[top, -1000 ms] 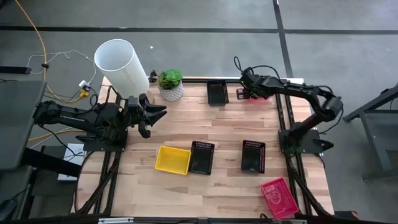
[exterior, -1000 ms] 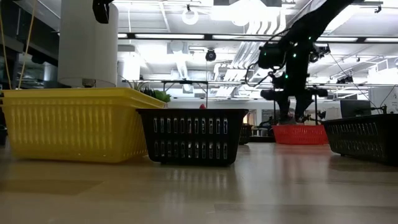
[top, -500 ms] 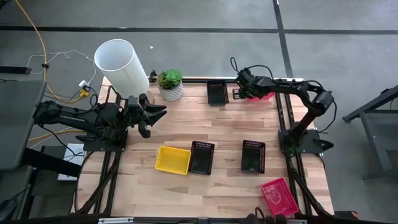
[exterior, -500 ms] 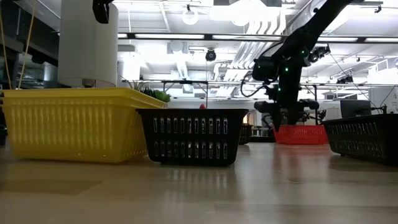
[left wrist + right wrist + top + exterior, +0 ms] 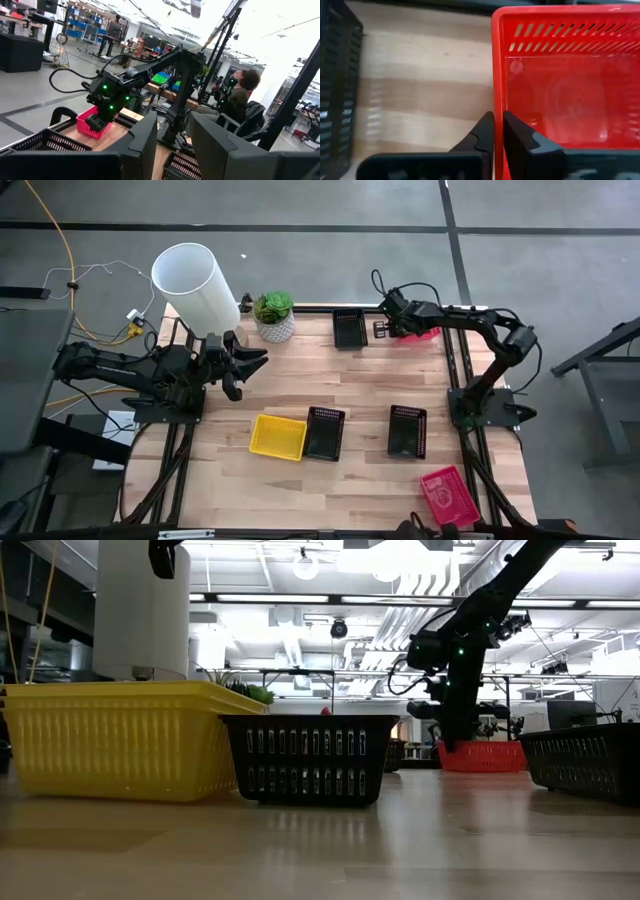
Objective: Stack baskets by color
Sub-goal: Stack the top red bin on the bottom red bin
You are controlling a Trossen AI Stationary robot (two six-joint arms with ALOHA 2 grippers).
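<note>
wooden table (image 5: 350, 395) seen from above, baskets scattered
right gripper (image 5: 498, 131) is clamped on the wall of a red basket (image 5: 560, 75) at the far edge; left gripper (image 5: 248, 362), partly open, is held empty

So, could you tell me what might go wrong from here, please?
The right claw pinches only the thin side wall of the red basket, so the basket may tilt or slip when lifted. A black basket sits close beside it at the table's far edge and could get knocked.
</note>
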